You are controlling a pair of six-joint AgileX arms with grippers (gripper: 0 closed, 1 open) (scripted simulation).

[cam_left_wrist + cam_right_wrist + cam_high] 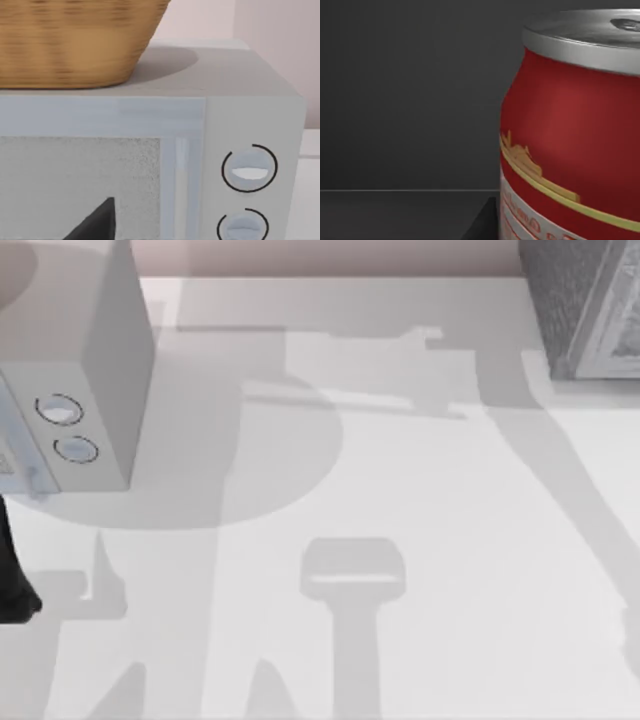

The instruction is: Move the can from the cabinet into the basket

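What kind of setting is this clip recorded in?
Likely a rendered kitchen-style tabletop: a white table carrying a pale grey microwave-like box with two dials, a wicker basket on top, and a red can inside a dark compartment.

Can in the dark cabinet, basket on the pale box

The red can point(570, 135) stands upright, silver-topped, against dark walls. The speckled grey cabinet point(585, 305) sits at the tabletop's 1 o'clock corner; the woven basket point(75, 42) rests atop the dialled box.

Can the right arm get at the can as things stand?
Probably yes. In the right wrist view the can stands upright and very close, against dark walls, with nothing between camera and can. The cabinet sits at the table's far right.
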